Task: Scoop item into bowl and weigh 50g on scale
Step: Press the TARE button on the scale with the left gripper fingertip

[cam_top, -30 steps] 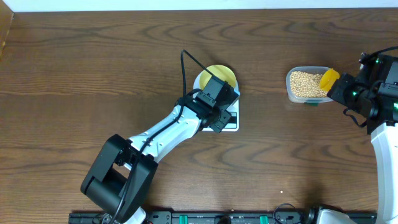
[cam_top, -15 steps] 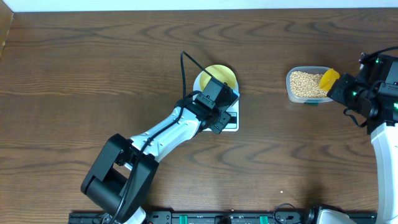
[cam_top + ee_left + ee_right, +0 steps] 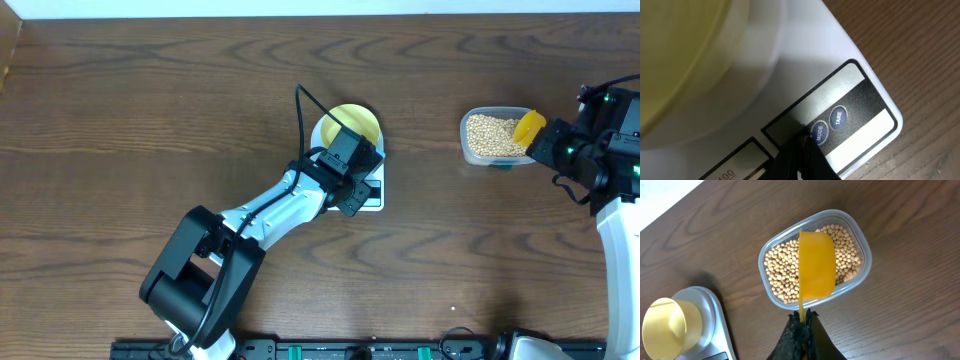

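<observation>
The white scale (image 3: pixel 378 186) stands mid-table with the pale yellow-green bowl (image 3: pixel 352 122) on its platform; no beans show in the bowl (image 3: pixel 665 325). My left gripper (image 3: pixel 358 188) is shut, its tips (image 3: pixel 802 142) resting on the scale's (image 3: pixel 805 65) front panel at the edge of the MODE button (image 3: pixel 819 132), beside TARE (image 3: pixel 838 118). My right gripper (image 3: pixel 803 315) is shut on the handle of a yellow scoop (image 3: pixel 816 262), which hangs over the tan beans (image 3: pixel 782 272) in a clear container (image 3: pixel 860 247). From overhead the scoop (image 3: pixel 528 126) sits at the container's right end.
The clear container (image 3: pixel 466 150) stands right of the scale on the dark wood table (image 3: pixel 150 120). The scale's display (image 3: pixel 725 172) is partly hidden behind my left fingers. A black rail (image 3: pixel 350 350) runs along the front edge.
The left arm's rear links have shifted slightly to the right while its gripper stays on the scale's front panel. The right arm and the scoop have not moved.
</observation>
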`<move>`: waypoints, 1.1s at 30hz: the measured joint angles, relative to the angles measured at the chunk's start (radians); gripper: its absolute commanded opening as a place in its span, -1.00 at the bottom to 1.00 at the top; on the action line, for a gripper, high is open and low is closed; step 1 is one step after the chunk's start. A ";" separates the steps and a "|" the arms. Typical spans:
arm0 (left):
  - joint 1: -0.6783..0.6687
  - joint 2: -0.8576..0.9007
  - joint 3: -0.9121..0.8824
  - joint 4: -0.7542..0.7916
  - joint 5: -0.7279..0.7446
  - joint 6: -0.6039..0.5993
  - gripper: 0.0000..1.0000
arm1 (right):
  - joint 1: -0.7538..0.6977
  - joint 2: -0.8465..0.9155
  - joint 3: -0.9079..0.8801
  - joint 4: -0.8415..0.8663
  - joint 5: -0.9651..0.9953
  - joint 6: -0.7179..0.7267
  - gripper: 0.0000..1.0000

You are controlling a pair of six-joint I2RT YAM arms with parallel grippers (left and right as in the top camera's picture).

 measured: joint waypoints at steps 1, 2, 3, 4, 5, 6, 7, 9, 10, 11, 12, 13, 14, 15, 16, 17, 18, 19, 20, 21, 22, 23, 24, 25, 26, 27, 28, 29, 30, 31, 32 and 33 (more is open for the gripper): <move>0.000 0.000 0.000 0.000 0.000 0.000 -0.86 | 0.000 0.000 0.000 0.000 0.000 0.000 -0.98; 0.000 0.000 0.000 0.000 0.000 0.000 -0.85 | 0.000 0.000 0.000 0.000 0.000 0.000 -0.98; 0.000 0.002 0.000 0.000 0.000 0.000 -0.86 | 0.000 0.000 0.000 0.000 0.000 0.000 -0.98; 0.000 0.004 0.000 0.001 0.000 0.000 -0.86 | 0.000 0.000 0.000 0.000 0.000 0.000 -0.98; 0.000 0.005 0.000 0.001 0.000 0.000 -0.86 | 0.000 0.000 0.000 0.000 0.000 0.000 -0.98; 0.000 0.005 0.000 0.001 0.000 0.000 -0.85 | 0.000 0.000 0.000 0.000 0.000 0.000 -0.98; 0.000 0.005 0.000 0.001 0.000 0.000 -0.86 | 0.000 0.000 0.000 0.000 0.000 0.000 -0.98; 0.000 0.005 0.000 0.000 0.000 0.000 -0.85 | 0.000 0.000 0.000 0.000 0.000 0.000 -0.98; 0.000 0.005 0.000 0.000 0.000 0.000 -0.86 | 0.000 0.000 0.000 0.000 0.000 0.000 -0.98; 0.000 0.005 0.000 0.000 0.000 0.000 -0.86 | 0.000 0.000 0.000 0.000 0.000 0.000 -0.98; 0.000 0.005 0.000 -0.002 -0.002 0.000 -0.85 | 0.000 0.000 0.000 0.000 0.000 0.000 -0.98; 0.000 0.005 0.000 -0.003 -0.005 0.000 -0.85 | 0.000 0.000 0.000 0.000 0.000 0.000 -0.98; -0.001 0.005 0.000 -0.005 -0.010 0.000 -0.85 | 0.000 0.000 0.000 0.000 0.000 0.000 -0.98; -0.003 0.005 0.000 -0.005 -0.014 0.000 -0.86 | 0.000 0.000 0.000 0.000 0.000 0.000 -0.98; -0.003 0.005 0.000 -0.005 -0.016 0.000 -0.85 | 0.000 0.000 0.000 0.000 0.000 0.000 -0.98; -0.004 0.005 0.000 -0.006 -0.019 0.000 -0.86 | 0.000 0.000 0.000 0.000 0.000 0.000 -0.98; -0.005 0.005 0.000 -0.006 -0.021 0.000 -0.85 | 0.000 0.000 0.000 0.000 0.000 0.000 -0.98; -0.006 0.005 0.000 -0.006 -0.023 0.000 -0.85 | 0.000 0.000 0.000 0.000 0.000 0.000 -0.98; -0.006 0.005 0.000 -0.006 -0.023 0.000 -0.85 | 0.000 0.000 0.000 0.000 0.000 0.000 -0.98; -0.006 0.005 0.000 -0.006 -0.023 0.000 -0.86 | 0.000 0.000 0.000 0.000 0.000 0.000 -0.98; -0.006 0.005 0.000 -0.006 -0.023 0.000 -0.86 | 0.000 0.000 0.000 0.000 0.000 0.000 -0.98; -0.006 0.005 0.000 -0.006 -0.023 0.000 -0.85 | 0.000 0.000 0.000 0.000 0.000 0.000 -0.98; -0.006 0.005 0.000 -0.006 -0.023 0.000 -0.86 | 0.000 0.000 0.000 0.000 0.000 0.000 -0.98; -0.006 0.005 0.000 -0.006 -0.023 0.000 -0.86 | 0.000 0.000 0.000 0.000 0.000 0.000 -0.98; -0.006 0.005 0.000 -0.006 -0.023 0.000 -0.86 | 0.000 0.000 0.000 0.000 0.000 0.000 -0.98; -0.006 0.005 0.000 -0.006 -0.023 0.000 -0.86 | 0.000 0.000 0.000 0.000 0.000 0.000 -0.98; -0.006 0.005 0.000 -0.006 -0.023 0.000 -0.86 | 0.000 0.000 0.000 0.000 0.000 0.000 -0.98; -0.006 0.005 0.000 -0.006 -0.023 0.000 -0.86 | 0.000 0.000 0.000 0.000 0.000 0.000 -0.98; -0.006 0.005 0.000 -0.006 -0.023 0.000 -0.86 | 0.000 0.000 0.000 0.000 0.000 0.000 -0.98; -0.006 0.005 0.000 -0.006 -0.023 0.000 -0.85 | 0.000 0.000 0.000 0.000 0.000 0.000 -0.98; -0.006 0.006 0.000 -0.006 -0.023 0.000 -0.86 | 0.000 0.000 0.000 0.000 0.000 0.000 -0.98; -0.006 0.006 0.000 -0.006 -0.023 0.000 -0.85 | 0.000 0.000 0.000 0.000 0.000 0.000 -0.98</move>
